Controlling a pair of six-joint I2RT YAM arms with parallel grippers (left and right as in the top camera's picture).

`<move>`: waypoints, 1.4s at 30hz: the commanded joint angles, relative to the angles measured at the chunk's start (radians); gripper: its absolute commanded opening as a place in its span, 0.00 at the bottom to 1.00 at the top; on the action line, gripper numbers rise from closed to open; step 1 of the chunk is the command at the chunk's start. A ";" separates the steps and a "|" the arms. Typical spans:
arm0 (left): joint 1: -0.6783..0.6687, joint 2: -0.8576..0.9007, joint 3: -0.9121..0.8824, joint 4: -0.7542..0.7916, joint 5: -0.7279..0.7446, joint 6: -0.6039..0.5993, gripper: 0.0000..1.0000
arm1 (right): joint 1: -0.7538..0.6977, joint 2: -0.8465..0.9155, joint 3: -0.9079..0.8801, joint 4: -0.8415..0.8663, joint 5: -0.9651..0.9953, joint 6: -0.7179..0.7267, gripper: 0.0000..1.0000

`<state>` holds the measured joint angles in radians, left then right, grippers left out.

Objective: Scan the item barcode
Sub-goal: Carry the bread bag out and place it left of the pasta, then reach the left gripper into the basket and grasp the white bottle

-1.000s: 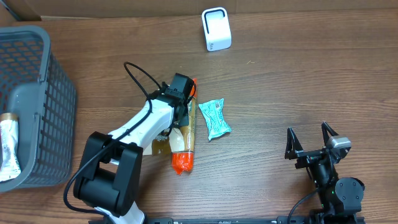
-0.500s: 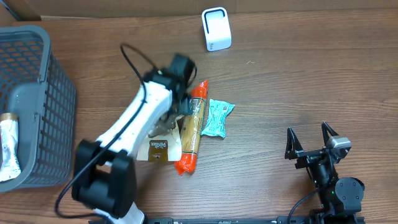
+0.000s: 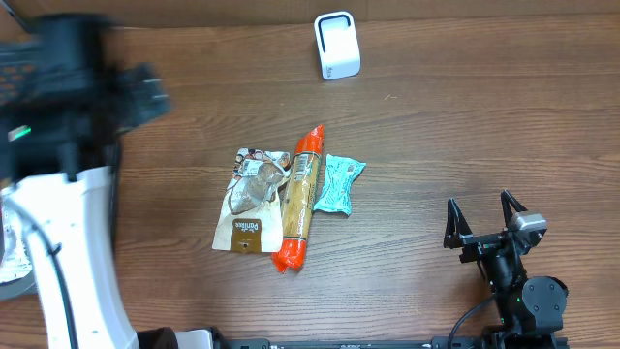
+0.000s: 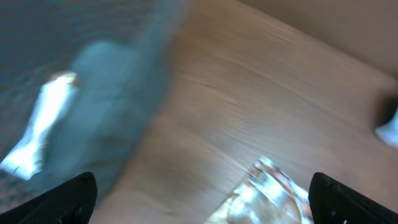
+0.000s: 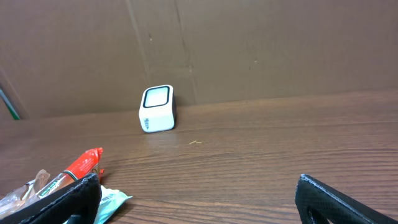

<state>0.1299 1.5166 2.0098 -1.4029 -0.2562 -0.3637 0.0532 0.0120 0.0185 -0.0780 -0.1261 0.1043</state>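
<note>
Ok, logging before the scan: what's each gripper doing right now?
Left gripper: open, holding nothing.
Right gripper: open, holding nothing.

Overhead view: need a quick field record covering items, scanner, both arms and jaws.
scanner: white scanner upright at the table's far edge, apart from the items
items: brown pouch, orange-capped tube, teal packet
layout: lying mid-table in a row, the tube in the middle, touching both neighbours
left gripper: arm blurred at the left edge; jaws wide apart, nothing between
right gripper: low at the near right, clear of the items; jaws open, empty
barcode: none legible in any view
scan: no item held or at the scanner
</note>
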 commanded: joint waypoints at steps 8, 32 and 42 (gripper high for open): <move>0.495 -0.052 -0.070 0.131 -0.039 0.004 1.00 | 0.004 -0.005 -0.010 0.005 0.004 -0.001 1.00; 0.612 0.338 -0.501 0.610 0.023 0.551 0.95 | 0.004 -0.005 -0.010 0.005 0.005 -0.001 1.00; 0.633 0.414 -0.501 0.731 0.005 0.647 0.98 | 0.004 -0.005 -0.010 0.005 0.005 -0.001 1.00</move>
<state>0.7464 1.9297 1.5112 -0.6941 -0.2413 0.2153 0.0532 0.0120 0.0185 -0.0784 -0.1257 0.1043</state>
